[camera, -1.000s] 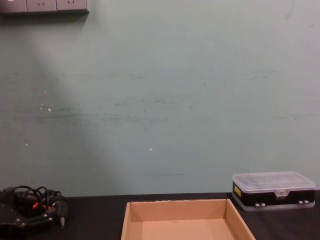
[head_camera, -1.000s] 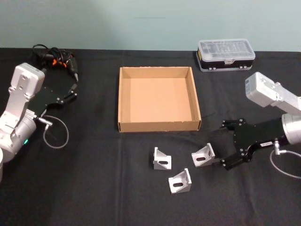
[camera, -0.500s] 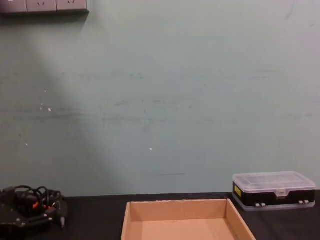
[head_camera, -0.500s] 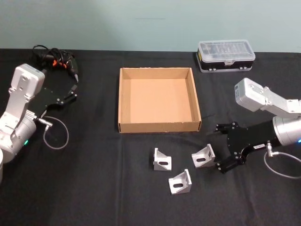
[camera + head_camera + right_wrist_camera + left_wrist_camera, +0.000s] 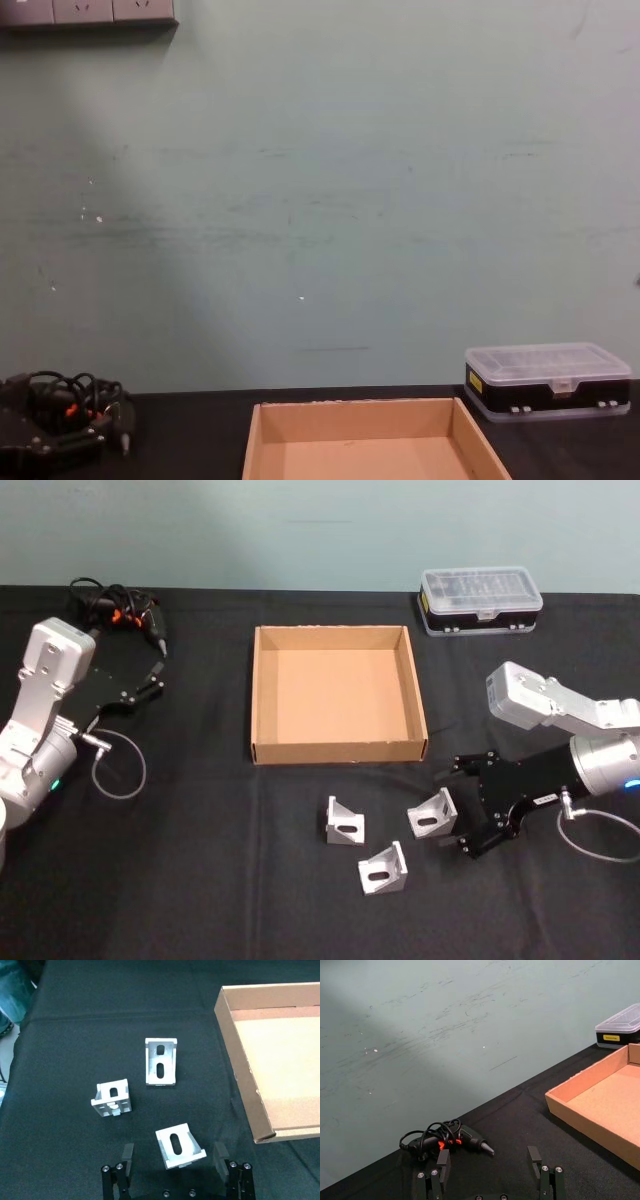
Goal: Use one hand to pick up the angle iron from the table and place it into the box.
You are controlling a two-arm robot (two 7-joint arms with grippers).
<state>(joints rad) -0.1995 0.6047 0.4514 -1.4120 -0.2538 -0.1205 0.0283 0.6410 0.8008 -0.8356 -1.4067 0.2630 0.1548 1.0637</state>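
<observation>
Can see just the far part of the box [image 5: 350, 420] from the chest and just one end of the black case [image 5: 622, 1030] from the left wrist.

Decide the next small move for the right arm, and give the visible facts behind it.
Probably ease the right gripper slightly forward before closing. Its jaws stand open either side of the nearest angle iron, which lies on the table short of the box, only partly between them. The left gripper sits parked at the left.
</observation>
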